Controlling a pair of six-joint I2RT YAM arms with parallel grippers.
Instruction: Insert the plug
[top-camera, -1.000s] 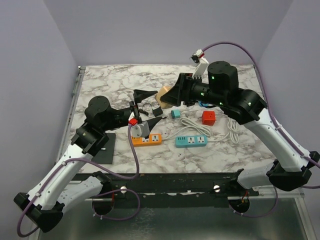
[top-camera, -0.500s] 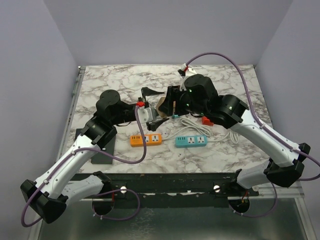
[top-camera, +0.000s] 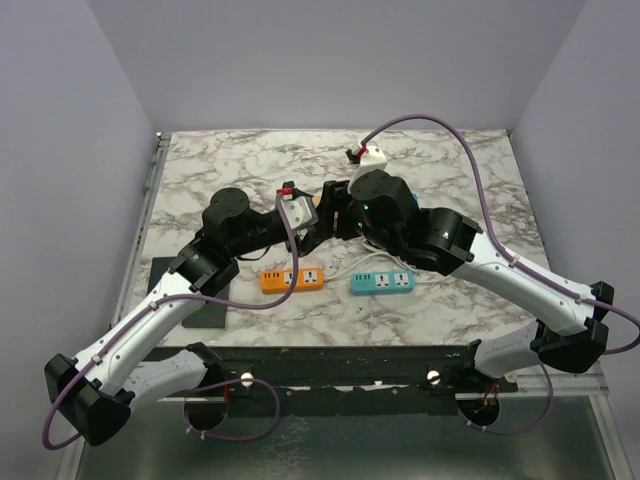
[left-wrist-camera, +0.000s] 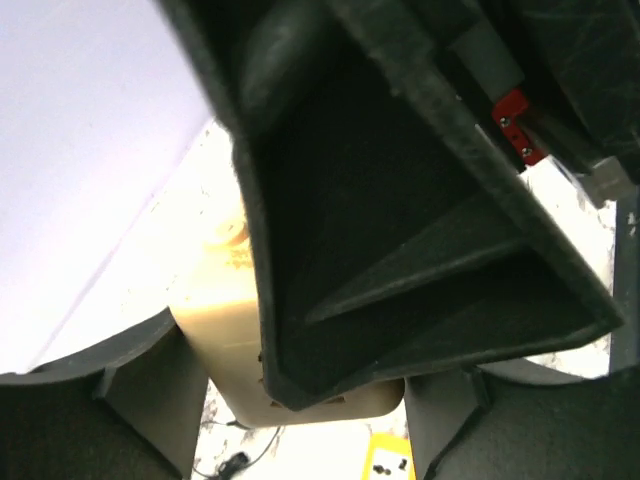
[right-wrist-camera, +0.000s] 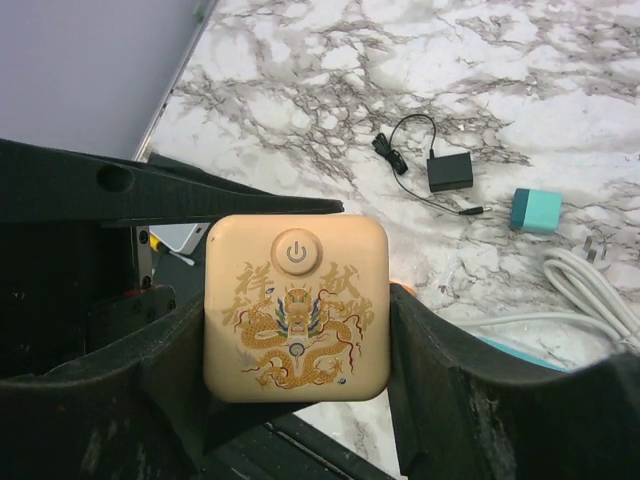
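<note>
- The beige device, with a power button and a dragon print on its face, is off the table, up above and beyond the orange power strip
- The right gripper clamps it by its two sides
- The left gripper sits close against it from the other side, fingers spread to either side of it; whether they press on it I cannot tell
- Judged progress: the pick-up is done and what looks like a hand-over between the arms is under way
- The orange power strip shows nothing plugged in, so carrying down, lining up and pushing home are all left
- The device's pin side is hidden
- Surface: a white-and-grey marble table
- A teal power strip lies just beside the orange one on the right arm's side, a black pad on the left arm's side
- A white cable, a teal cube and a black adapter with a thin lead lie beyond it
- Room: plain lilac walls behind and to both sides
</note>
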